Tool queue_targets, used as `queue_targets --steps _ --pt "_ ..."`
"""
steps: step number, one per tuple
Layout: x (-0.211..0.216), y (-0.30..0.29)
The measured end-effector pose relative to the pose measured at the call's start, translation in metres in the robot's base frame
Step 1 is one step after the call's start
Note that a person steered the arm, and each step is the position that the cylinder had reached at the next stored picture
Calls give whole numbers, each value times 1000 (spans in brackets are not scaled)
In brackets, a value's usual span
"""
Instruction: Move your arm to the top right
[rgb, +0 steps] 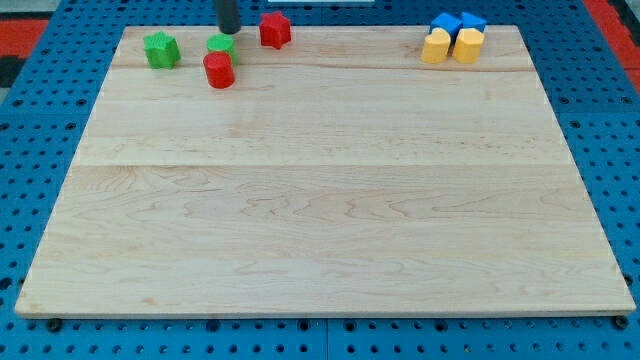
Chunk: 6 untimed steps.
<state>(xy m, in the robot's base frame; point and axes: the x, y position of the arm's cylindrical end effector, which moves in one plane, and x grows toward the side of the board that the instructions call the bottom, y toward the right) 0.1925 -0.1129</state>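
My tip (229, 31) is at the view's top left of the wooden board (320, 200), just above a small green block (221, 44) and left of a red star-like block (275, 29). A red cylinder (218, 70) lies just below the green block. A green star-like block (161, 49) sits further left. At the view's top right, two blue blocks (446, 24) (472, 20) and two yellow blocks (435, 46) (467, 45) form a tight cluster, far from the tip.
The board rests on a blue perforated table (30, 180). A red area (30, 20) shows beyond the board's top corners.
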Motion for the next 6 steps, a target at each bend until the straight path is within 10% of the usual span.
queue_targets --steps 3,6 --pt "124 168" --pt "153 341"
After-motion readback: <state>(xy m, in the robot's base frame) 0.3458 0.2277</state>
